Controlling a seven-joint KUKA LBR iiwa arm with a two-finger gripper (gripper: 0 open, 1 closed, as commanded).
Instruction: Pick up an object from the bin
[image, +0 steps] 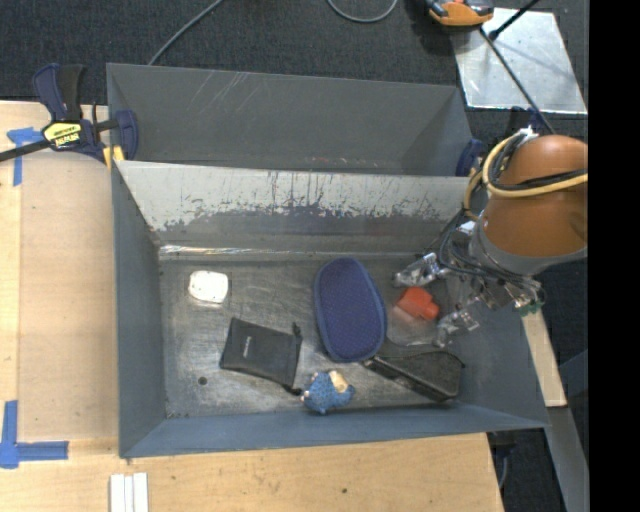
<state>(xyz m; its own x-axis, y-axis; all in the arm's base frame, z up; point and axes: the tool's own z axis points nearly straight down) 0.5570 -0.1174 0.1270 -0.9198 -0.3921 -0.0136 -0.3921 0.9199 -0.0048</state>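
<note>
Camera view shows the gripper (437, 297) low over the right side of the bin (140, 330), its fingers spread apart, with a small red block (417, 303) just beside them, between the blue oval pouch (349, 308) and the right wall.

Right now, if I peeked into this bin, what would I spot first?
Probably the big blue oval case lying in the middle of the bin floor. Just right of it sits a small red block, by the gripper, whose fingers are spread apart. The arm's round orange cover looms over the bin's right side.
</note>
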